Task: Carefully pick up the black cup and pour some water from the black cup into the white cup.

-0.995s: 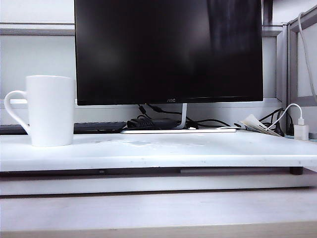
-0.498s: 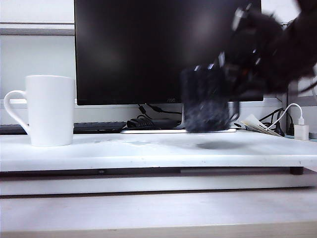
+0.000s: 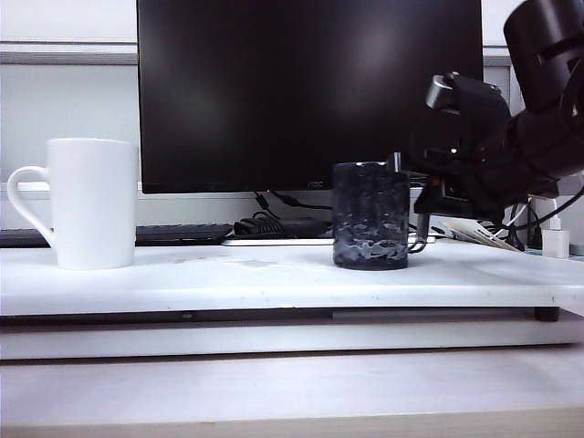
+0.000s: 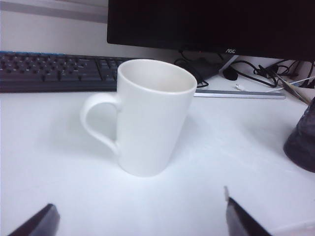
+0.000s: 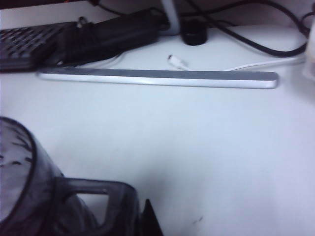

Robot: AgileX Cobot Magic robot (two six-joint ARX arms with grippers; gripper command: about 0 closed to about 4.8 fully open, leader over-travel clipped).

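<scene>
Right end effector (image 3: 422,212), clenched on the black cup's (image 3: 370,215) handle mid-frame, is about to let go of it; left end effector (image 4: 140,222) hovers released.

Right arm reaching in from the right side of the exterior view, its right gripper (image 3: 412,212) closed, held low and roughly level. Left gripper (image 4: 140,219) with jaws spread wide (only two dark fingertips (image 4: 37,223) visible in its wrist view), holding nothing.
</scene>
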